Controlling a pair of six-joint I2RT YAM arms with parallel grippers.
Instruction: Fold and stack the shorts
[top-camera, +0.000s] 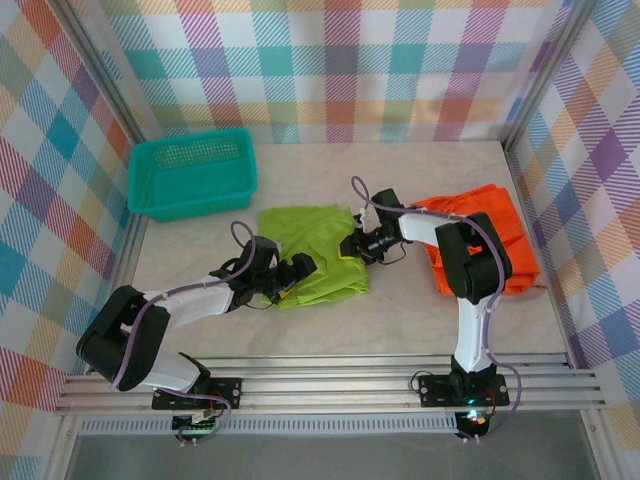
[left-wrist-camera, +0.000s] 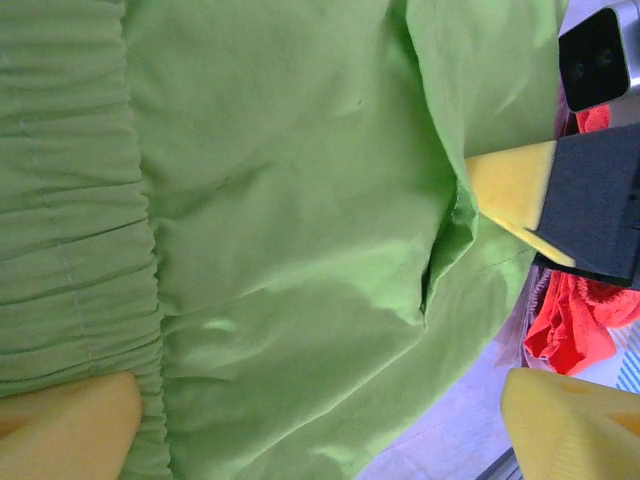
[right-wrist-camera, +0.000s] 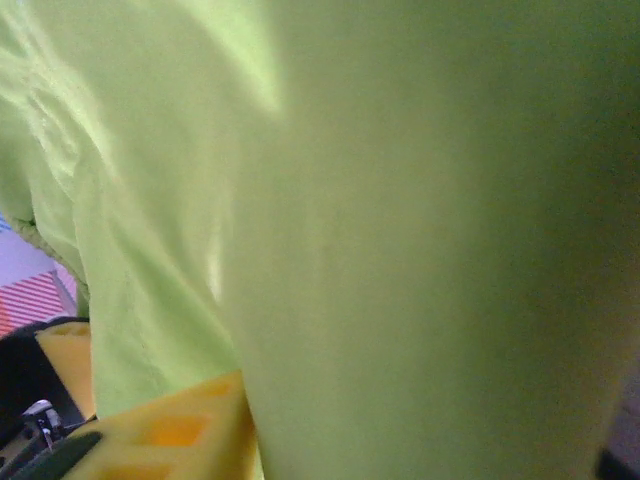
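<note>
Lime green shorts (top-camera: 315, 250) lie spread in the middle of the table. Orange shorts (top-camera: 490, 240) lie bunched at the right. My left gripper (top-camera: 292, 278) hovers over the green shorts' near left corner, open. Its yellow pads (left-wrist-camera: 65, 425) straddle the cloth (left-wrist-camera: 280, 230) without pinching it. My right gripper (top-camera: 352, 245) is at the green shorts' right edge, closing on a fold of the cloth. In the left wrist view its yellow pad (left-wrist-camera: 510, 185) presses into that fold. In the right wrist view green cloth (right-wrist-camera: 400, 250) bulges up close beside one pad (right-wrist-camera: 170, 430).
A teal mesh basket (top-camera: 190, 175) stands at the back left of the table. Plaid walls close in the back and both sides. The aluminium rail (top-camera: 330, 385) with the arm bases runs along the near edge. A strip of orange cloth (left-wrist-camera: 575, 320) shows past the green shorts.
</note>
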